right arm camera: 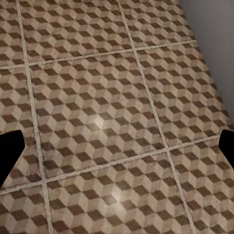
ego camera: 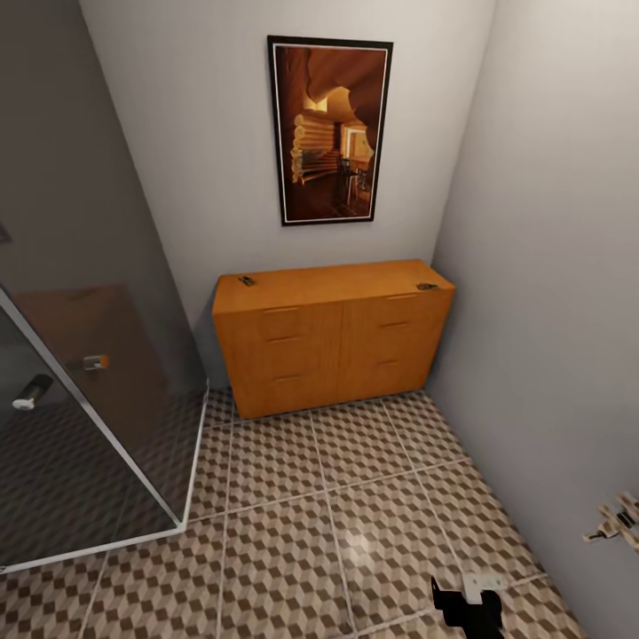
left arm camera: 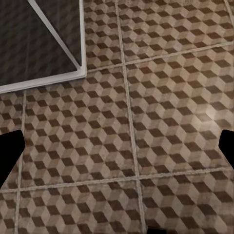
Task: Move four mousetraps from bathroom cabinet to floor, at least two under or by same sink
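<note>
Cabinet [ego camera: 333, 333] stands far ahead of both jaws, against back wall under framed picture [ego camera: 330, 130]; long axis runs crosswise to robot's heading. Two mousetraps on cabinet top: one at left rear corner [ego camera: 247, 280], one at right end [ego camera: 427, 287]. A fixture is mounted on right wall, just right of right gripper [ego camera: 466, 603].

Right arm judged nearer; both well short of reach.

Both wrist views look down on bathroom floor [left arm camera: 161, 122]; finger edges at frame sides, jaws spread wide, holding nothing. Glass shower enclosure [ego camera: 80, 373] left of jaws.
</note>
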Controlling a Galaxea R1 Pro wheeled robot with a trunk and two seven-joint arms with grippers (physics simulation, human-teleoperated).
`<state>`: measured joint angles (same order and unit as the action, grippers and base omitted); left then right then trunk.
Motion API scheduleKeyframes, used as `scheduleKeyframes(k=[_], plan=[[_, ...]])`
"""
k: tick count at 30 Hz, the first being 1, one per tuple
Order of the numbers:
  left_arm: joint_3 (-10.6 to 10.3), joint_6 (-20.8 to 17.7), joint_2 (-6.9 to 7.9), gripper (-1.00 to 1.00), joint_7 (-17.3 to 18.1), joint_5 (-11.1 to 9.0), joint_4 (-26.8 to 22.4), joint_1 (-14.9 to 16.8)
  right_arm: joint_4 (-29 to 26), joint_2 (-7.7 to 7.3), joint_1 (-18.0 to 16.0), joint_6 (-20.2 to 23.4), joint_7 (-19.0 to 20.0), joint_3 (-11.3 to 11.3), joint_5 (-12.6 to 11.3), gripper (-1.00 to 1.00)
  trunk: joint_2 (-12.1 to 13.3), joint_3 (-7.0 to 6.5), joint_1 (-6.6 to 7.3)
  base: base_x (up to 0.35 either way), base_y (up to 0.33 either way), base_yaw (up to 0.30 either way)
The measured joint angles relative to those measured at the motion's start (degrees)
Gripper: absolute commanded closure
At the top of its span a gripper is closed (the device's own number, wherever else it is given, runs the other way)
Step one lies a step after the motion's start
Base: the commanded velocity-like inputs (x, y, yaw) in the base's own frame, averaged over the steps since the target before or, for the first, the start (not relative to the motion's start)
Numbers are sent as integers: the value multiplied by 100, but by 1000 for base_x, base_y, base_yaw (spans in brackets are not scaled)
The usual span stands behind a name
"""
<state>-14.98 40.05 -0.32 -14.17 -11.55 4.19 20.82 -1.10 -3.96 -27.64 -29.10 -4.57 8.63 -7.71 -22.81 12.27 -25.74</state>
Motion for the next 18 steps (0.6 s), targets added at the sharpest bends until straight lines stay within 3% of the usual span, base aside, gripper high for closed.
scheduleKeyframes(k=[18], plan=[[0,0,0,-100,0,0,0,0,0,0,0,0,5,0,0,-100,0,0,0,151,0,0]])
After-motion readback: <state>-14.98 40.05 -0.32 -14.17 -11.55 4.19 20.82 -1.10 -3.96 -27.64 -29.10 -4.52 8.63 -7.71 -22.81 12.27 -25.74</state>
